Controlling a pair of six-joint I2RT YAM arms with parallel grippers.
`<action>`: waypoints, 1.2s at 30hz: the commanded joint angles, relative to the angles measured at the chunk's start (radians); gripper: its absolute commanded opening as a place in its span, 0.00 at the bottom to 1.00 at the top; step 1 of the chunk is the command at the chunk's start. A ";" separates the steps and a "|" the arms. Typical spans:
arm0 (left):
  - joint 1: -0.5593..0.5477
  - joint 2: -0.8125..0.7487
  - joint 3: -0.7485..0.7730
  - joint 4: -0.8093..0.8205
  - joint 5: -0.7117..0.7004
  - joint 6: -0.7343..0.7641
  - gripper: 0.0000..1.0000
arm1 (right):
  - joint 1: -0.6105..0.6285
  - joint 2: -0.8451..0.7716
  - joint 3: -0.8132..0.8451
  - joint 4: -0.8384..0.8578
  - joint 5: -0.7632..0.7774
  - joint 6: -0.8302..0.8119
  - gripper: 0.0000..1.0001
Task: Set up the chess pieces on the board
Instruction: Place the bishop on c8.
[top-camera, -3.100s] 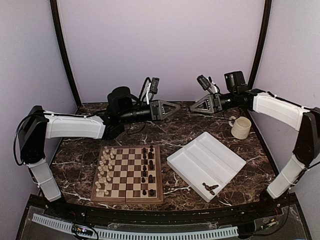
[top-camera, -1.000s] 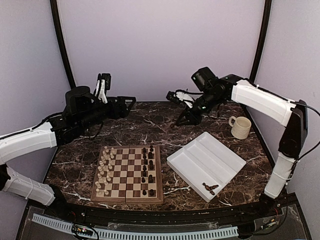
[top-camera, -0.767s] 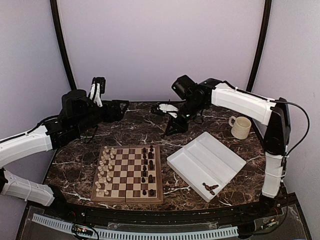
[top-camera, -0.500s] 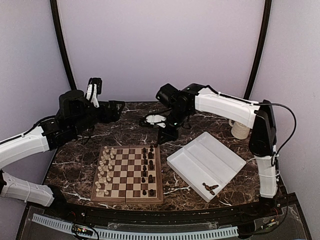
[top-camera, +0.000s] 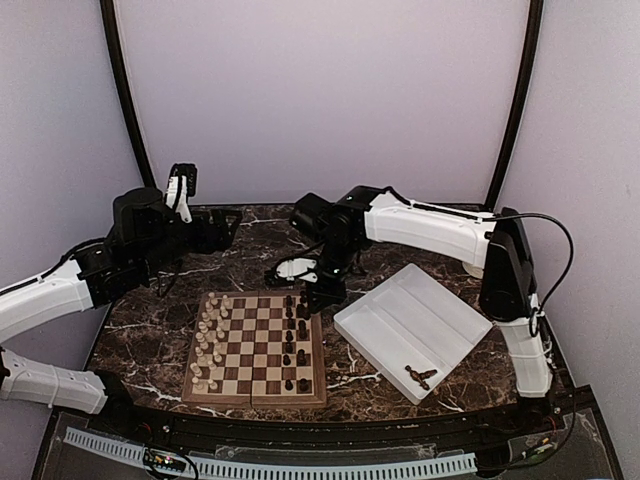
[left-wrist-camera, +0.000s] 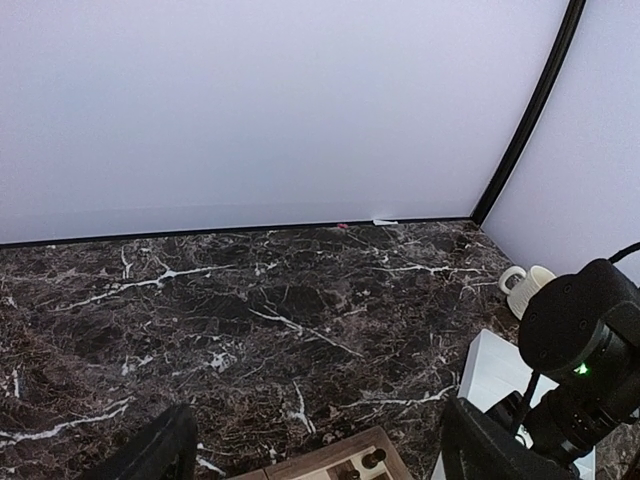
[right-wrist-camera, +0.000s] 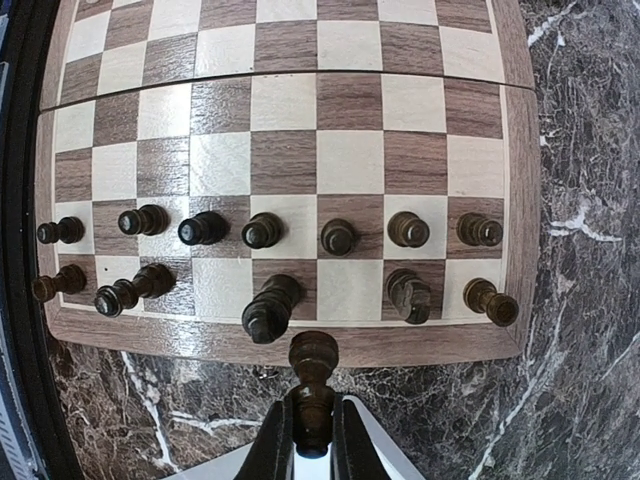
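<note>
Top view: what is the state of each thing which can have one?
board: open flat, dark rows incomplete.
left pincer: open, empty.
right pincer: shut on a dark chess piece.
white tray: holds a few dark pieces lying down.
mug: upright.

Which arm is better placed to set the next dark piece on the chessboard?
Right. The right gripper is shut on a dark brown wooden chess piece at the checkered wooden board's edge, beside the dark rows. The left gripper is open, holding nothing.
</note>
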 joint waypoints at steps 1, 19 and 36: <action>0.006 -0.034 -0.016 -0.010 -0.014 -0.018 0.87 | 0.009 0.028 0.040 -0.007 0.003 -0.011 0.00; 0.008 -0.020 -0.026 -0.003 0.000 -0.039 0.86 | 0.014 0.103 0.083 0.012 0.017 -0.007 0.00; 0.008 -0.009 -0.035 0.002 0.011 -0.046 0.86 | 0.020 0.133 0.094 0.028 0.027 -0.003 0.00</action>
